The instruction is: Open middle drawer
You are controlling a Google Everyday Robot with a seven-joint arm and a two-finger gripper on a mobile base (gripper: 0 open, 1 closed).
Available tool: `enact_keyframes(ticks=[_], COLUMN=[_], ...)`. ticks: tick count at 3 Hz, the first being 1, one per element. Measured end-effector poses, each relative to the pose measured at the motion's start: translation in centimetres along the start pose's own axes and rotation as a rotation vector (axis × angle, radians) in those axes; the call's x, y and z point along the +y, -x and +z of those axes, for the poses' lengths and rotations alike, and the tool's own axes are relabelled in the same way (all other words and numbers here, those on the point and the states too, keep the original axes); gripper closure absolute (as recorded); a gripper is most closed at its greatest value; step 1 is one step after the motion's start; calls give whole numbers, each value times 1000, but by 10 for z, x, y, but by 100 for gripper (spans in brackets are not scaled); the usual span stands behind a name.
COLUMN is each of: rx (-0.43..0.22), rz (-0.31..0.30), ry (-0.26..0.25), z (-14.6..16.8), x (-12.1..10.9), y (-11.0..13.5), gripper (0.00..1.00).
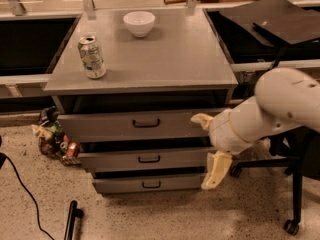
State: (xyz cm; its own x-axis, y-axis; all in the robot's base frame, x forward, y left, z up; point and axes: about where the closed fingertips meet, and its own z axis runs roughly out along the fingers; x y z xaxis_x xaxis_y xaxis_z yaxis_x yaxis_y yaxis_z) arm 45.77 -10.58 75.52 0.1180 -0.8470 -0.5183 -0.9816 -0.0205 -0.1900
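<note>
The grey cabinet has three drawers stacked in its front. The middle drawer [115, 161] has a medium-height flat grey front with a small black bar handle [149, 159] at its centre. Its front stands slightly forward of the cabinet, with a dark gap above it. My gripper [209, 146] is on the white arm at the cabinet's right front corner, level with the middle drawer's right end. Its cream fingers are spread apart, one fingertip [201, 119] over the top drawer's right end, the other [215, 171] hanging lower. It holds nothing and is well right of the handle.
The top drawer [105, 126] has the tallest front, the bottom drawer [120, 185] the narrowest. A soda can [92, 57] and a white bowl [139, 23] stand on the cabinet top. Litter [52, 139] lies at the left foot. A black cable [22, 194] and a wheeled stand [292, 204] are on the floor.
</note>
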Motion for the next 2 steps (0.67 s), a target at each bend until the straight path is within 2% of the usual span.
enact_keyframes(ticks=[2], rx=[-63], rz=[-7], ry=[125], z=[114], x=[10], y=[-16], gripper=[0])
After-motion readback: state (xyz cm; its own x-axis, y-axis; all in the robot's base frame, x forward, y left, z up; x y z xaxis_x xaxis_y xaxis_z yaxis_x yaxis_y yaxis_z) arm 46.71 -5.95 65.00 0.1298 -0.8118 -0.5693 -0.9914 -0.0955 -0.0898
